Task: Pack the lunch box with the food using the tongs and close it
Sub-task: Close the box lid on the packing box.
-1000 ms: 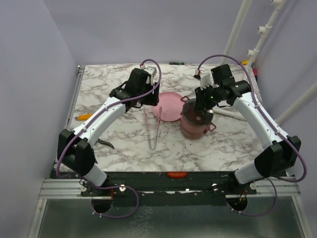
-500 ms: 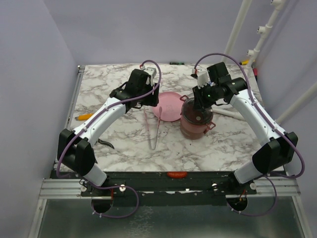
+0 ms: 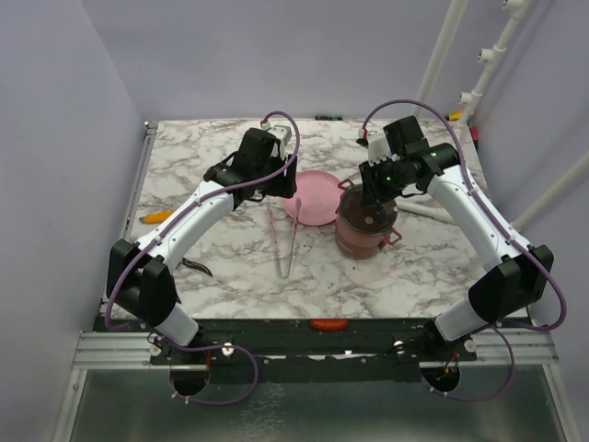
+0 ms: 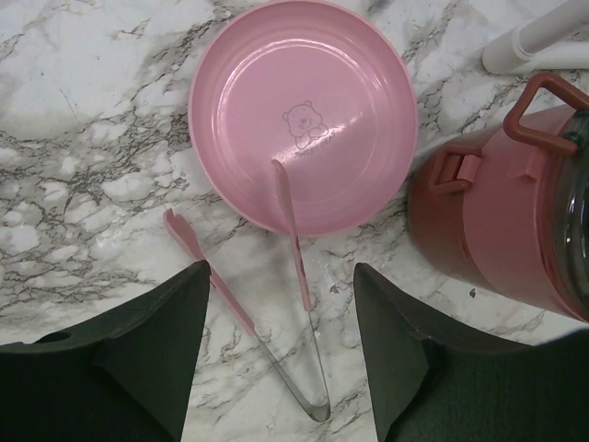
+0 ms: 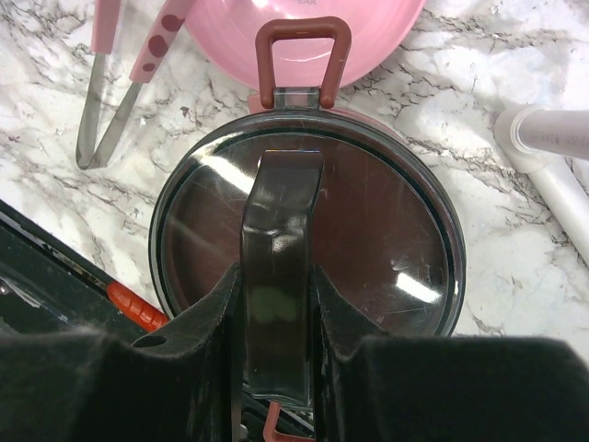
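Observation:
The dusty-red lunch box point(image 3: 364, 236) stands right of the pink plate point(image 3: 309, 197), its tiers stacked. The clear grey top lid point(image 5: 391, 241) sits on it. My right gripper point(image 5: 279, 287) is shut on the lid's arched handle point(image 5: 281, 230), directly above the box point(image 4: 497, 230). The pink tongs point(image 4: 291, 221) lie on the marble, one tip resting on the plate's rim point(image 4: 230, 175). My left gripper point(image 4: 281, 276) hovers open over the tongs point(image 3: 285, 241), with nothing between its fingers. The food is out of view; the plate is bare.
A white pipe point(image 5: 552, 161) lies on the table right of the lunch box. Black pliers point(image 3: 195, 267) and an orange-handled tool point(image 3: 155, 216) lie near the left edge. A red-orange object point(image 3: 328, 324) sits at the table's front edge.
My right gripper has stayed in place above the lunch box, still holding the lid handle. The left arm and the tongs have not moved.

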`<state>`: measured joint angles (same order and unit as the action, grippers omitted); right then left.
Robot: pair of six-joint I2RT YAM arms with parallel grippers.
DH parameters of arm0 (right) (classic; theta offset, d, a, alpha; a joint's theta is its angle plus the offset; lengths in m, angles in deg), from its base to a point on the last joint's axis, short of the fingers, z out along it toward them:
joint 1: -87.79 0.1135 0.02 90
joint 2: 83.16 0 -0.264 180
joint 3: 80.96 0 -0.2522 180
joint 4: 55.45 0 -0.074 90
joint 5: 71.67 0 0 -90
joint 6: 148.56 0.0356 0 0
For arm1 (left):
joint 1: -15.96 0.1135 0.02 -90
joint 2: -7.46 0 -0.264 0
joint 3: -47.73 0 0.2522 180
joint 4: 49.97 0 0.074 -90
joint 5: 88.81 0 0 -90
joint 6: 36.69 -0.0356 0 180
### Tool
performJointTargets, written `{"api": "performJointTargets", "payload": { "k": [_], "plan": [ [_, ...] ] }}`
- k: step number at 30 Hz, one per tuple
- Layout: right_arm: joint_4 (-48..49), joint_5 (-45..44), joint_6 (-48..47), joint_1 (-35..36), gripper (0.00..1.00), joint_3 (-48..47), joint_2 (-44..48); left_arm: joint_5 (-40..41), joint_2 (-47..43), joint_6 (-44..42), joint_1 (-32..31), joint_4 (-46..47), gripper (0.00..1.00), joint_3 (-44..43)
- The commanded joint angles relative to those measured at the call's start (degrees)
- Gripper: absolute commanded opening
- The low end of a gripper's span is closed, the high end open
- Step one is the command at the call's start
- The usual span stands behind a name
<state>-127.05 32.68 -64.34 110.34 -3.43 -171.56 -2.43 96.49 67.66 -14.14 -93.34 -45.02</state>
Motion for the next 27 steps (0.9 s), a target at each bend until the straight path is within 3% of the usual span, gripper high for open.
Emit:
{"api": "performJointTargets", "payload": {
  "k": [1,9,14,20,22,23,27],
  "plan": [
    [-5.5,-2.5,0.0,0.7,0.02,-0.3,-0.4,-2.1,-0.7,1.0,0.2,1.4,0.65,-0.5],
    [-3.3,-4.7,-0.8,0.7,0.06,1.6,0.0,-2.3,-0.8,1.4,0.2,1.6,0.65,0.1],
    [-1.6,-7.1,-1.0,0.7,0.36,2.3,-0.5,-2.9,-0.9,2.0,0.2,1.7,0.65,-0.2],
    [0.6,-5.7,0.0,0.7,0.59,2.5,4.0,-2.9,-1.2,2.0,0.2,1.8,0.65,-0.7],
    [1.8,-4.8,0.7,0.7,0.9,2.8,6.1,-3.1,-1.0,2.2,0.2,1.9,0.65,-1.0],
    [2.3,-4.5,1.0,0.7,0.99,2.9,7.0,-3.2,-0.8,2.4,0.2,2.0,0.65,-1.3],
    [3.3,-9.7,4.9,0.6,1.0,3.2,11.5,-4.8,0.1,3.8,0.2,2.8,0.65,-3.2]
  ]
}}
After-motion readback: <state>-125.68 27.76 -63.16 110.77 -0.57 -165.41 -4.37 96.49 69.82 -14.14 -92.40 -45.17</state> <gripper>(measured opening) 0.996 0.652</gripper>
